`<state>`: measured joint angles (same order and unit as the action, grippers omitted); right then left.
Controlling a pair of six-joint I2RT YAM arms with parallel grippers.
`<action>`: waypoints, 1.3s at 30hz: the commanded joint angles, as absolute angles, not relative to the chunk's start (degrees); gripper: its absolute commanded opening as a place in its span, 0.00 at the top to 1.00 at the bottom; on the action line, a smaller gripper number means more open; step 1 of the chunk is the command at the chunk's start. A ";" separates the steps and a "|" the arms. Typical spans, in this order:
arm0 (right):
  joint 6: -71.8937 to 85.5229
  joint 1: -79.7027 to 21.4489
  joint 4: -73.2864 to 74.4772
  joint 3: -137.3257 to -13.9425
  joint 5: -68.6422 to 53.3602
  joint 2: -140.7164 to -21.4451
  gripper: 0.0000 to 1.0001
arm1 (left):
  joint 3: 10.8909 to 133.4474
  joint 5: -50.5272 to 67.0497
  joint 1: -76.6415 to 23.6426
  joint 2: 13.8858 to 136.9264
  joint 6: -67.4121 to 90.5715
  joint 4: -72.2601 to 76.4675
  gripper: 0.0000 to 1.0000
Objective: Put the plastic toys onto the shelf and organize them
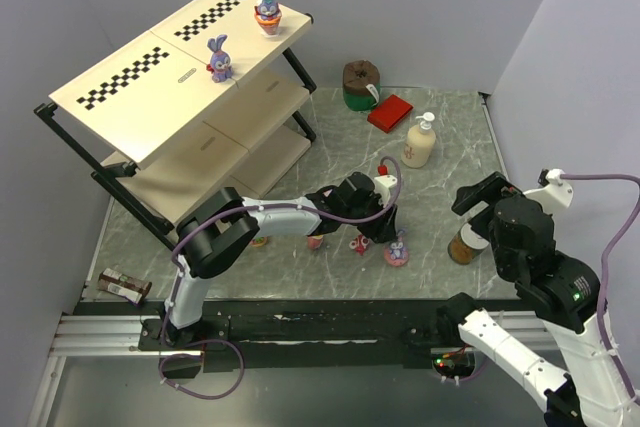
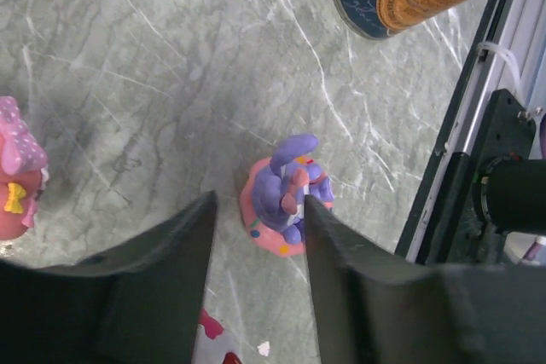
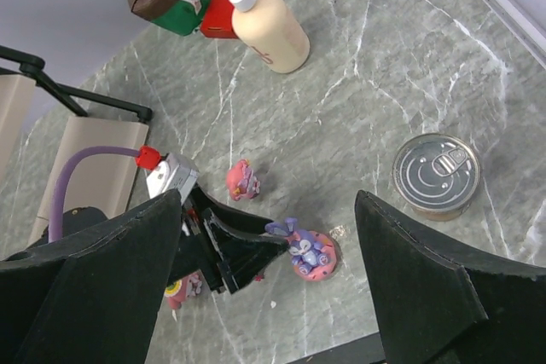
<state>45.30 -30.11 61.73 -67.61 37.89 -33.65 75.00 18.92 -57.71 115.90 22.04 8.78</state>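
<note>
The purple bunny (image 1: 397,250) stands upright on its round pink base on the counter (image 1: 455,122). In the top view it is in the lower middle of the frame, a little left of the tin can (image 1: 465,245). The left hand (image 1: 386,229) is low over it.

The left wrist view shows what the top view hides. The purple bunny (image 2: 281,206) is between the two black fingers (image 2: 171,279). The right finger touches its side, but a strip of counter shows between the left finger and the base, so this hand is closing and not yet clenched on it. At the left edge of this view stands a pink toy with a dotted bow (image 2: 13,176).

The right wrist view shows the same small pink toy (image 3: 243,178), beyond the left hand and toward the pump bottle (image 3: 269,31). The right hand (image 3: 269,210) is spread wide and holds nothing.

In the upper left of the top view stands the shelf (image 1: 150,117), with cream boards, a black frame and checkered strips. A second bunny (image 1: 218,57) stands near the middle of its top board. A third bunny (image 1: 267,9), on an orange base, stands at the far corner.

The counter is grey-green marble with white veins, and the walls are pale. A red box (image 1: 390,112) lies near the far edge.
</note>
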 commanded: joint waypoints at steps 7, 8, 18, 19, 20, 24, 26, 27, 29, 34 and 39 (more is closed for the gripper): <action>43.86 -29.88 57.92 -67.50 37.62 -35.94 0.12 | 77.43 19.24 -57.83 115.75 21.97 14.41 0.48; 43.68 -29.88 57.75 -67.67 37.62 -36.21 0.12 | 77.61 19.34 -57.83 115.93 21.97 14.41 0.50; 40.35 -29.88 52.83 -66.98 34.91 -38.58 0.12 | 78.57 14.33 -56.87 109.01 20.83 8.37 0.99; 39.65 -29.97 50.13 -66.62 34.02 -38.85 0.12 | 79.53 13.63 -56.26 107.42 20.74 5.57 0.99; 37.81 -29.88 48.53 -66.36 32.97 -39.37 0.12 | 80.32 12.58 -55.82 105.84 20.83 3.45 0.99; 29.38 -29.97 37.20 -65.30 24.10 -41.39 0.10 | 86.47 6.09 -54.23 95.73 19.17 -9.73 0.99; 23.68 -29.97 31.07 -65.74 17.34 -43.14 0.09 | 91.21 2.83 -54.05 92.74 18.55 -17.78 0.99; 21.90 -29.88 29.37 -66.35 15.31 -43.85 0.07 | 93.14 0.64 -53.88 90.46 18.46 -20.45 0.99; 16.04 -29.80 24.29 -67.23 7.23 -45.25 0.05 | 99.12 0.18 -53.26 88.69 18.81 -28.59 0.99; 5.39 -30.06 15.04 -71.45 -10.08 -48.24 0.00 | 115.29 -2.46 -52.82 86.31 21.71 -41.29 0.99; 1.32 -30.49 12.05 -80.41 -20.02 -54.66 0.00 | 123.13 -3.16 -52.82 84.38 23.02 -47.19 0.99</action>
<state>8.69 -30.20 21.23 -73.30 -8.60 -52.10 119.46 -2.48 -52.53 84.90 20.69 -37.30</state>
